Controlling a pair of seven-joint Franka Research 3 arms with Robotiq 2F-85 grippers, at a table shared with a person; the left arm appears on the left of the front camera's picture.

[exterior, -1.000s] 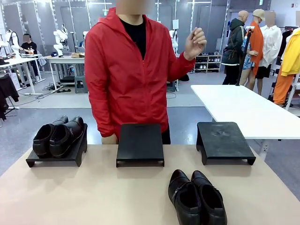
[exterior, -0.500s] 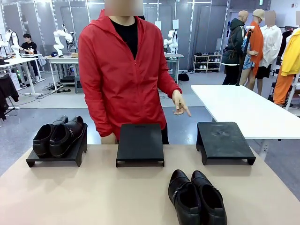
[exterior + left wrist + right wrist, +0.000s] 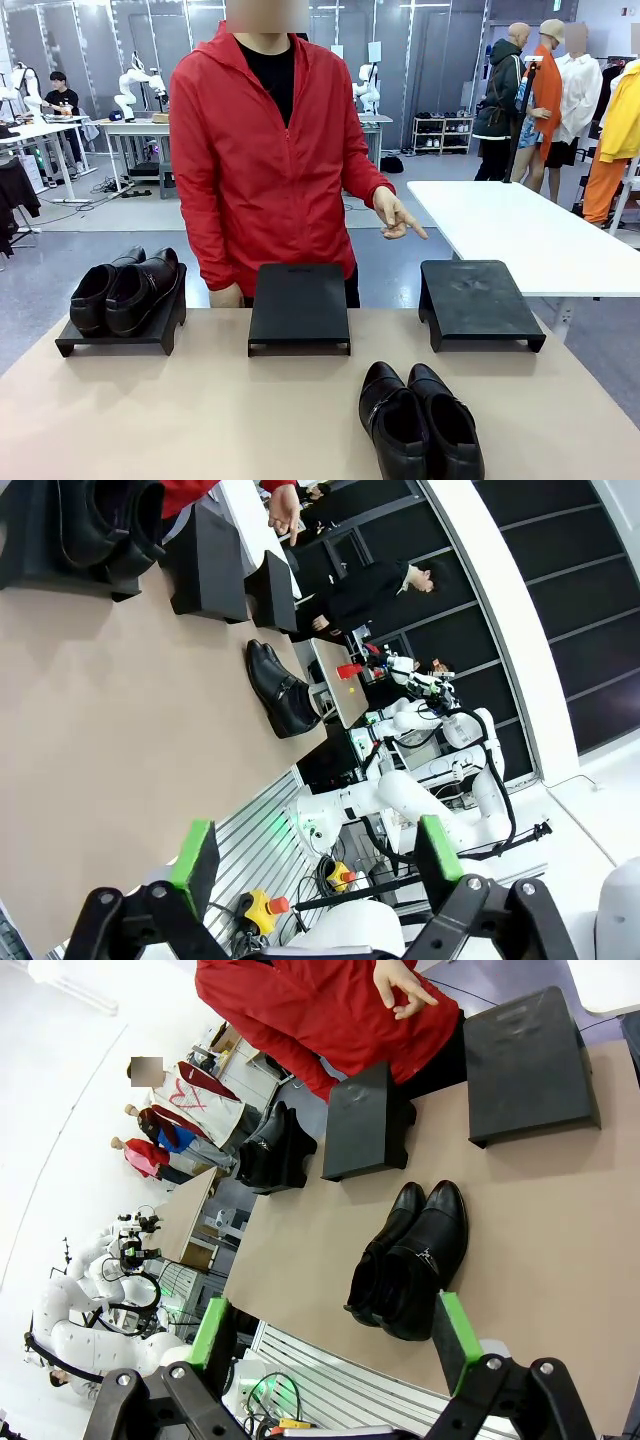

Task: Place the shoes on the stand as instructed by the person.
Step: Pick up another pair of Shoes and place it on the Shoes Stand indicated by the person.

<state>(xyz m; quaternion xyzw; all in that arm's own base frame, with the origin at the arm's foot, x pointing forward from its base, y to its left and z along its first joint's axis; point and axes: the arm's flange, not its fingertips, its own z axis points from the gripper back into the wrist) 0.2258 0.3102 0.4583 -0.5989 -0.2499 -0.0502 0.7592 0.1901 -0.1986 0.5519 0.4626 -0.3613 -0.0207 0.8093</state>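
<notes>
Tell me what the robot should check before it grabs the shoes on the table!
1. The loose shoes sit side by side on the table: ok.
2. The person's hand points toward the right stand: ok.
3. The right stand has a bare top: ok.
4. The left gripper is open: ok.
5. The right gripper is open: ok.
6. The loose shoes are within reach: cannot tell.

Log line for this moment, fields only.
person's hand: pointing toward right stand | loose pair: on table, ungripped | other pair: on left stand | left gripper: open | right gripper: open
</notes>
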